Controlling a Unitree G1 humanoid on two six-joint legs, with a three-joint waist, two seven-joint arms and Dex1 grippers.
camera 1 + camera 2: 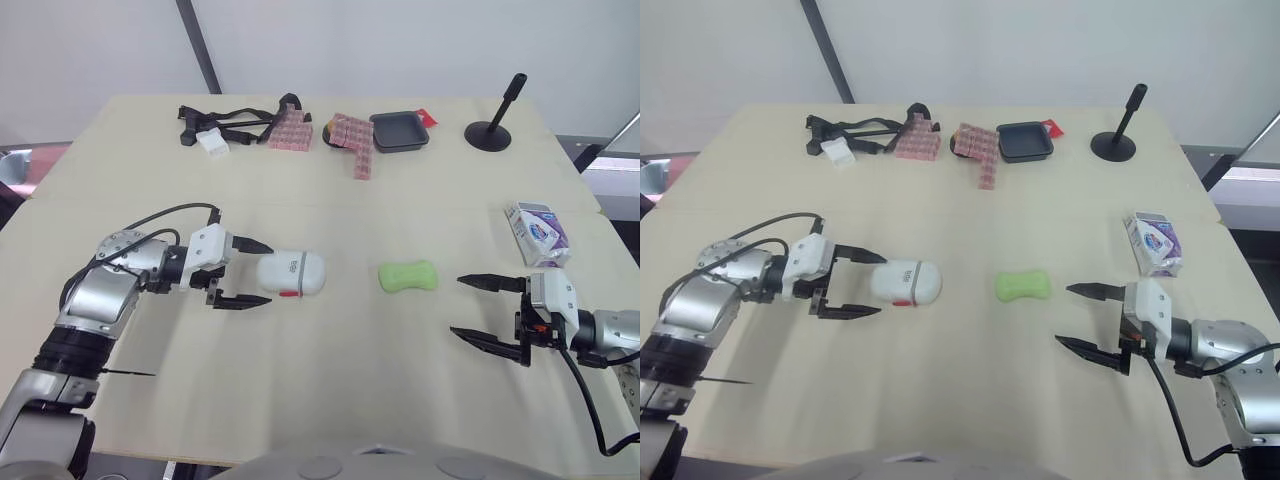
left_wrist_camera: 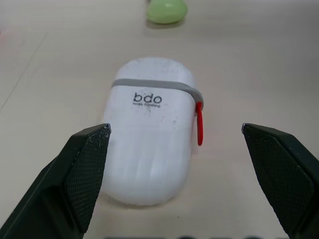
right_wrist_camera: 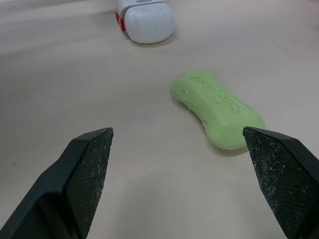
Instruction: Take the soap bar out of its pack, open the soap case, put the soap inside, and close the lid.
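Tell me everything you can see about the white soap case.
The soap case is a white, rounded box, plastic by its look, with a grey band around it, a red tab on one side and the print "bdo". It lies flat on the table, lid shut. The open left gripper straddles one end without touching it; the green soap lies apart.

the white soap case [image 2: 149,144] carries the printed word "bdo", with a smaller line beneath it too fine to read. the green soap bar [image 3: 217,109] bears embossed lettering, not legible.
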